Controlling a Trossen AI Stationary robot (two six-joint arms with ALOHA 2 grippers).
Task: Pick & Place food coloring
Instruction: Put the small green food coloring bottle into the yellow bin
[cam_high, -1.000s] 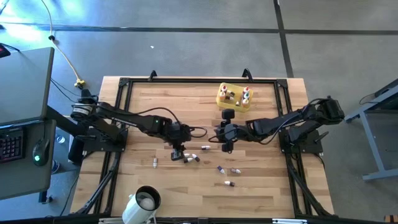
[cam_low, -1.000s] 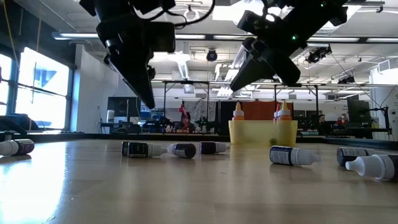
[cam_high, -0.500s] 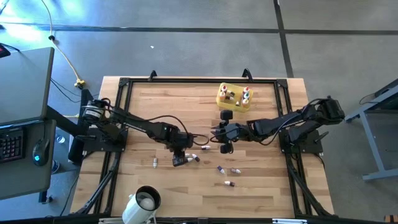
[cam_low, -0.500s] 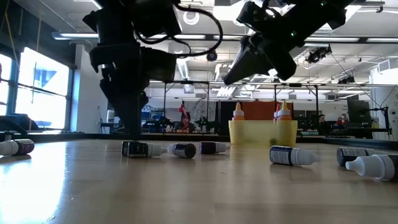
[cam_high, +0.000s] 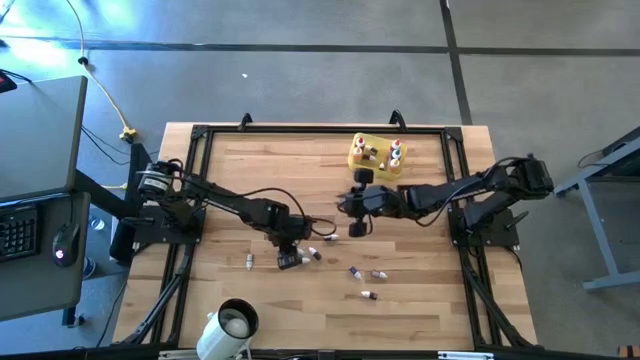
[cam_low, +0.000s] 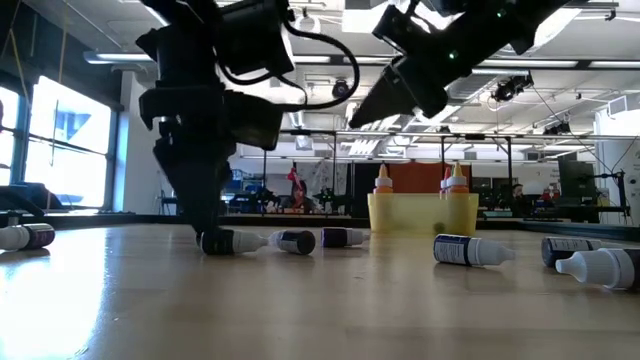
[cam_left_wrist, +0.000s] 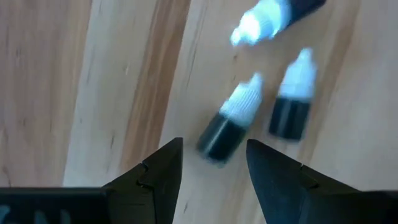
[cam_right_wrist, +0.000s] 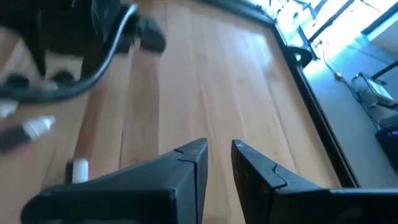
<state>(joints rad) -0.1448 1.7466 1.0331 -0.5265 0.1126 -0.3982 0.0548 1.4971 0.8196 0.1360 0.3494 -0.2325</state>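
Small dark food coloring bottles (cam_high: 312, 253) with white caps lie scattered on the wooden table, seen in the low view as a row (cam_low: 295, 241). My left gripper (cam_high: 290, 258) is down at the table, open, its tips (cam_left_wrist: 214, 149) on either side of one lying bottle (cam_left_wrist: 227, 124), the same bottle that shows beside the gripper (cam_low: 228, 241). A second bottle (cam_left_wrist: 292, 102) lies right beside it. My right gripper (cam_high: 350, 208) hangs high above the table (cam_low: 365, 110), between the bottles and the yellow tray (cam_high: 372, 160). Nothing shows at its tips (cam_right_wrist: 219, 149).
The yellow tray (cam_low: 420, 213) at the far middle holds a few upright bottles (cam_low: 382, 180). A white mug (cam_high: 235, 322) lies at the near edge. More bottles (cam_high: 367, 273) lie right of centre, one (cam_high: 250, 262) to the left. A black frame (cam_high: 200, 135) borders the table.
My left gripper has come down to the table at the bottles. My right gripper has drawn back from the bottles toward the tray side.
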